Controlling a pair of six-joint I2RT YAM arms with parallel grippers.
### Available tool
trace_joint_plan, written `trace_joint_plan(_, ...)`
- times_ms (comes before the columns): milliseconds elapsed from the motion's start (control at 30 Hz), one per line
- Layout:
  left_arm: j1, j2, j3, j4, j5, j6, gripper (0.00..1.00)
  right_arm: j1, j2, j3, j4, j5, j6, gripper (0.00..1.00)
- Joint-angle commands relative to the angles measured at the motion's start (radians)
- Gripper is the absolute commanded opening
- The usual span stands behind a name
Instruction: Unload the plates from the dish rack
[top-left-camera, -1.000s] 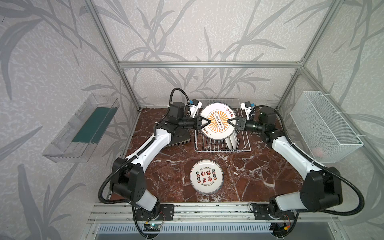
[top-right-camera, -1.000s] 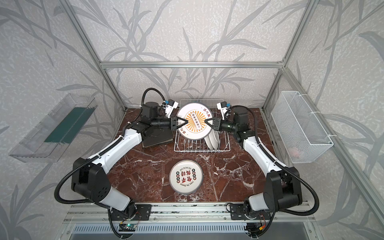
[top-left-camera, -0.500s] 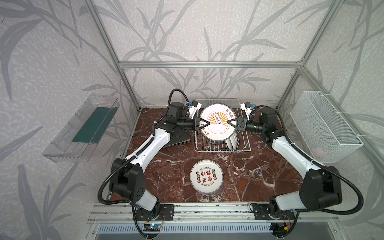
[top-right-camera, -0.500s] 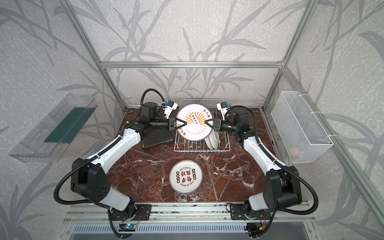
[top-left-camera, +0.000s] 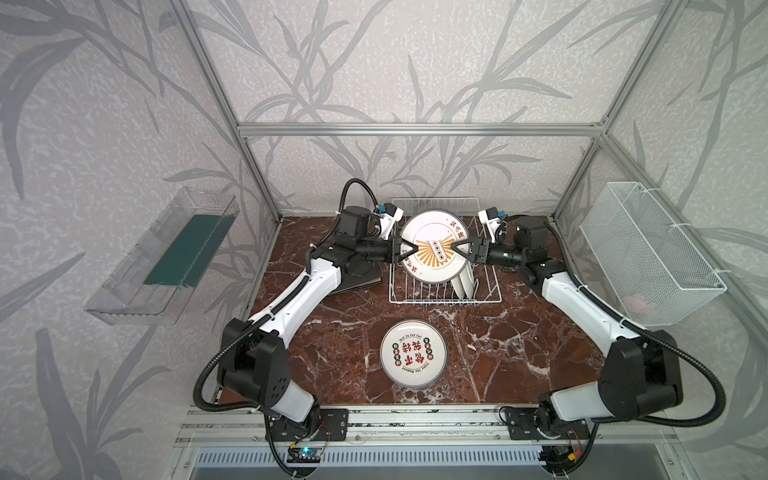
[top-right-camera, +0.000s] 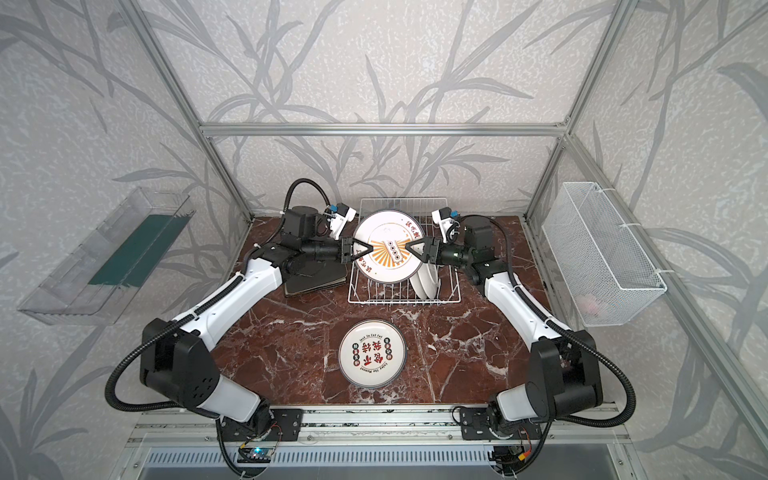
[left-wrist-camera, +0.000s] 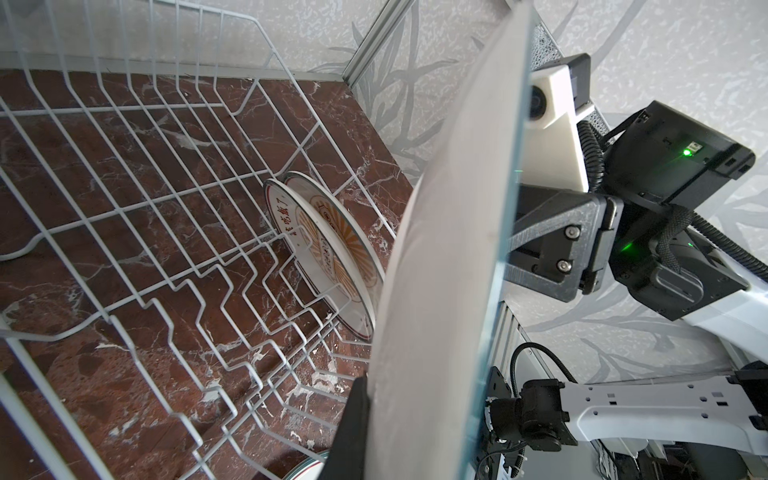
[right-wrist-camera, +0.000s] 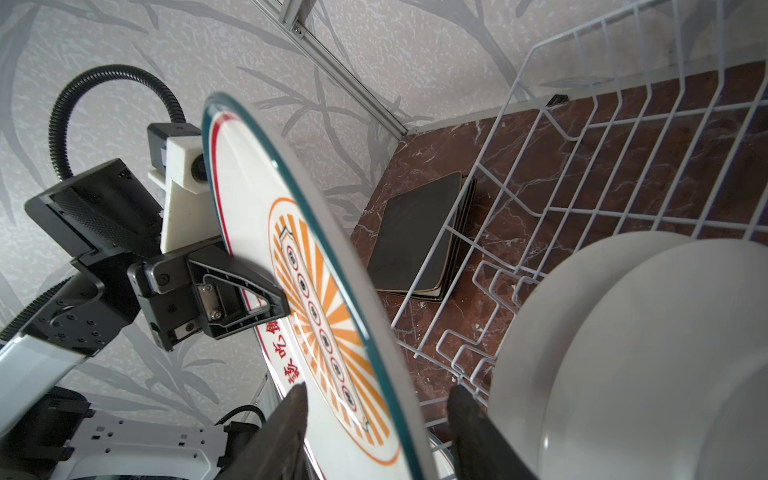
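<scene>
A round white plate with an orange sunburst (top-left-camera: 434, 245) (top-right-camera: 388, 249) hangs tilted above the white wire dish rack (top-left-camera: 444, 297) (top-right-camera: 403, 300). My left gripper (top-left-camera: 409, 251) (top-right-camera: 365, 251) is shut on its left rim; one finger (left-wrist-camera: 353, 428) presses the plate's back (left-wrist-camera: 449, 249). My right gripper (top-left-camera: 457, 248) (right-wrist-camera: 380, 415) is open, its jaws straddling the right rim of that plate (right-wrist-camera: 316, 291). More round plates (top-left-camera: 465, 280) (right-wrist-camera: 623, 353) stand upright in the rack's right end. Another round plate (top-left-camera: 414, 353) lies flat on the table in front.
A stack of black-backed square plates (top-left-camera: 361, 278) (right-wrist-camera: 419, 237) lies left of the rack, partly under my left arm. A fine-mesh white basket (top-left-camera: 648, 253) hangs on the right wall, a clear plastic tray (top-left-camera: 162, 257) on the left wall.
My left gripper has closed on the plate's left rim. My right gripper has opened off the right rim. The plate has stayed in place above the rack.
</scene>
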Motion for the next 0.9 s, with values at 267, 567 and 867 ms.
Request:
trace_joint_plan(267, 0.029, -0.126, -0.019, -0.073, 0.018, -0.009, 0.0, 0.001, -0.107, 0.095, -0.28, 0.151, -0.327, 0.99)
trace_joint_plan(567, 0.032, -0.257, -0.076, -0.403, 0.012, 0.057, 0.0, 0.004, -0.251, -0.047, -0.185, 0.183, -0.57, 0.99)
trace_joint_plan(867, 0.033, -0.392, -0.27, -0.492, -0.012, -0.024, 0.0, 0.029, -0.307, -0.056, -0.321, 0.124, -0.785, 0.99)
